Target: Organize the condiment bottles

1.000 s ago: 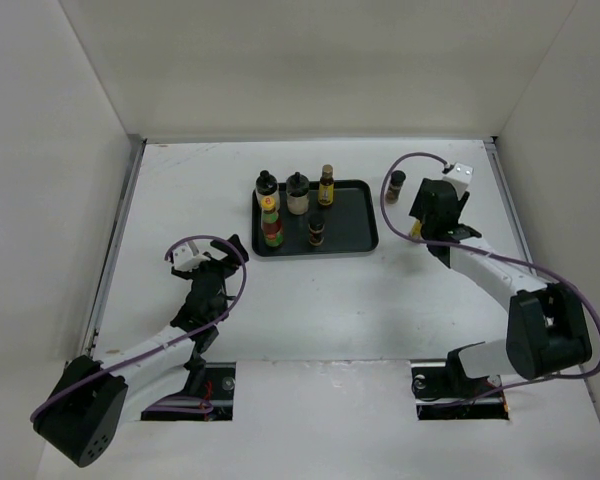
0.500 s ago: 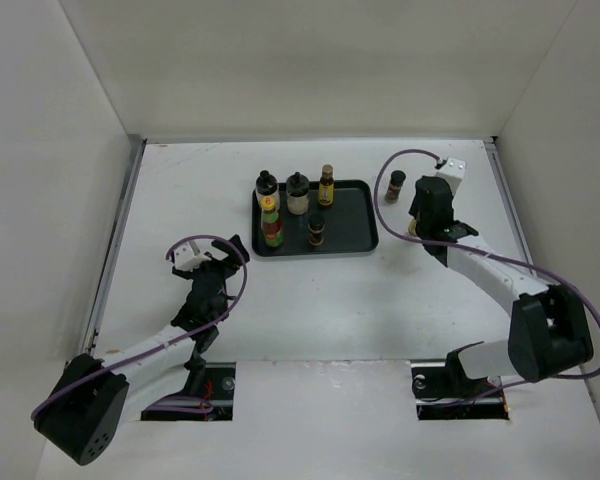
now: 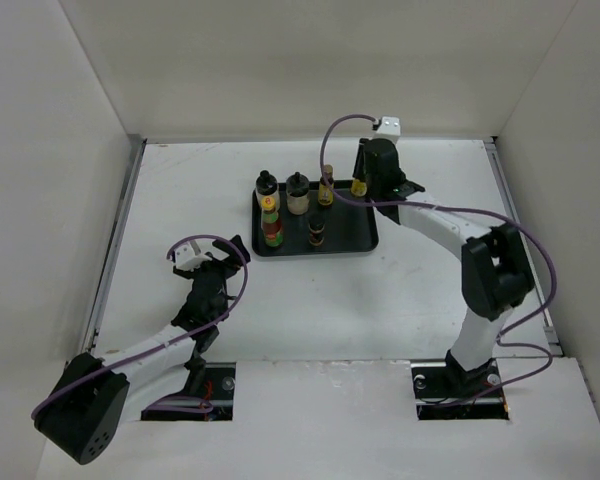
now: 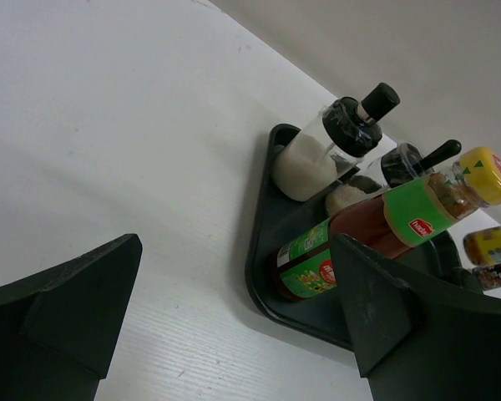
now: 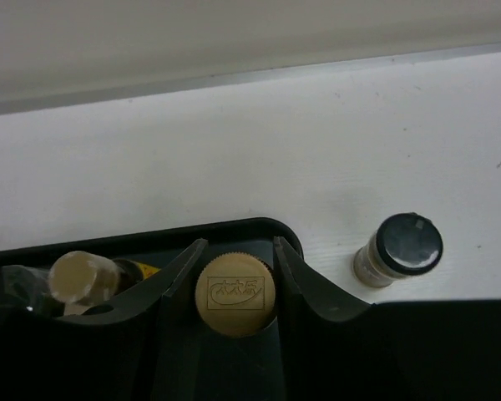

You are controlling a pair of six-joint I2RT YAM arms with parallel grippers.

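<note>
The right hand [image 5: 236, 248] pinches a slim yellow-labelled bottle [image 5: 234, 294] over the tray's [image 3: 366, 245] far right corner, apparently to stand it inside, while the left hand [image 4: 234, 251] hovers open off the tray's near left side.

Left wrist view:
- Red sauce bottle with green labels and yellow cap [image 4: 376, 230], standing on the flat black rectangular tray [image 4: 263, 251].
- Green neck band has a small red oval badge with white lettering, too blurred to spell out.
- Lower green label has a red patch and pale fine print, unreadable.
- Yellow cap has small green triangle marks; no letters made out.

Right wrist view:
- Slim yellow-labelled bottle with a round tan ribbed cap [image 5: 232, 294], at a corner of the tray.
- Cap top is embossed with a rounded-rectangle emblem enclosing a few raised characters. It looks like a brand mark but cannot be deciphered.

Top view:
- Second slim yellow-labelled bottle [image 3: 326, 188], at the tray's back edge: print too small to read.
</note>
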